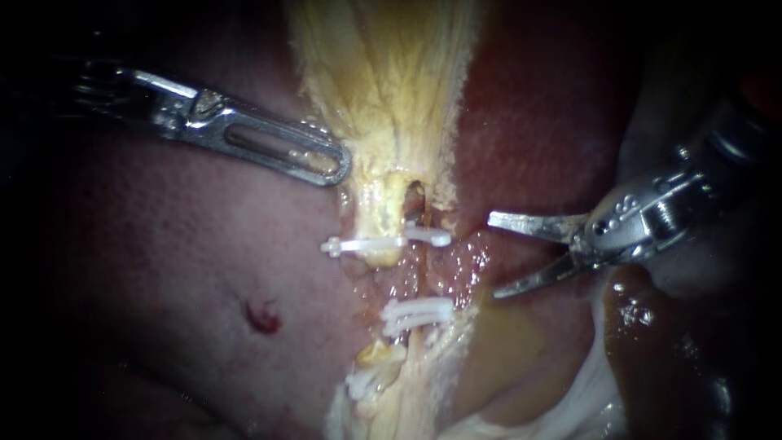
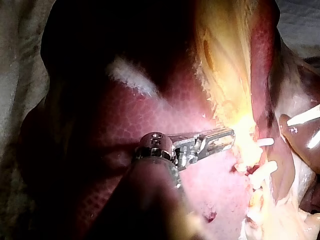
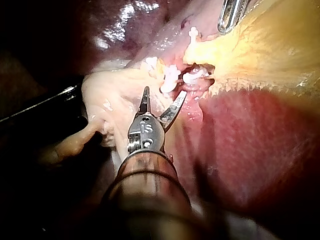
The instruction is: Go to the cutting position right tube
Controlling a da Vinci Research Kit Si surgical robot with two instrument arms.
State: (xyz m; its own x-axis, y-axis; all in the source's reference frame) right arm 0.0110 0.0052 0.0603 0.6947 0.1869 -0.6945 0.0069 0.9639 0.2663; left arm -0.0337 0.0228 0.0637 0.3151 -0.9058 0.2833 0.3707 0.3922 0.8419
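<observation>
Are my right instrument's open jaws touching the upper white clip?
Apart. In the endoscope view the right instrument, jaws open, lies short of the upper clip, with wet tissue showing between them.

Two instruments (image 1: 326, 163) (image 1: 495, 254), four white clips (image 1: 362, 244) (image 1: 429, 237) (image 1: 417, 306) (image 1: 407, 322) (perhaps more).

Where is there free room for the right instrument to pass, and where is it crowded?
Free: the bare liver below the left instrument, and the liver between the yellow tissue and the right instrument, jaws open. Crowded: around the clips.
</observation>
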